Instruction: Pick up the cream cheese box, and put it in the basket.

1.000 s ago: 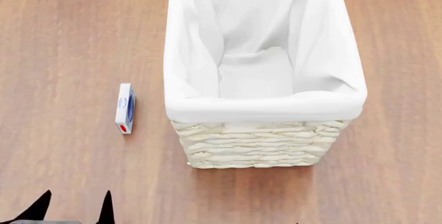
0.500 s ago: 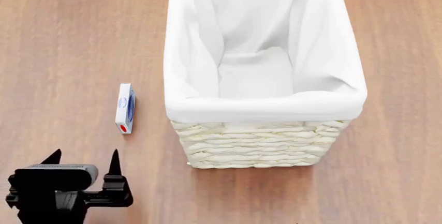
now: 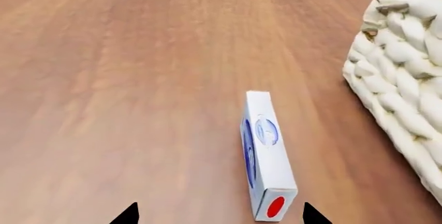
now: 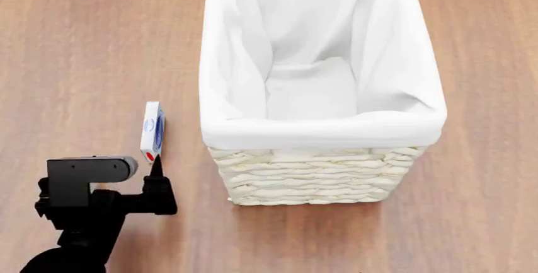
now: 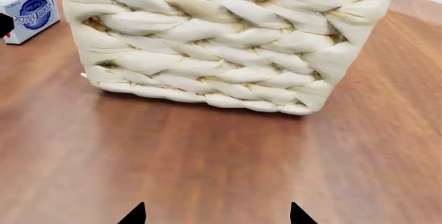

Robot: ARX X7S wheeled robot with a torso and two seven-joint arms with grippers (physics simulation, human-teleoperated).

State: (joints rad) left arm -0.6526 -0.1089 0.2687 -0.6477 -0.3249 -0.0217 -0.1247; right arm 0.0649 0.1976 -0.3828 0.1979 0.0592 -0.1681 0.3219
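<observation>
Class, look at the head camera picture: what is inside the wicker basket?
Inside the basket only its white cloth liner shows, folded and creased down to the bottom; no object lies in it. The near wall's inner face is hidden by the rim. The cream cheese box stands outside, on the table.

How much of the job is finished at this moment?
Nothing is finished: the cream cheese box stands on edge on the table, left of the basket. In hand: the open left gripper is lined up at the box's near end, not gripping. Left: grasp, lift, place it inside the basket.
</observation>
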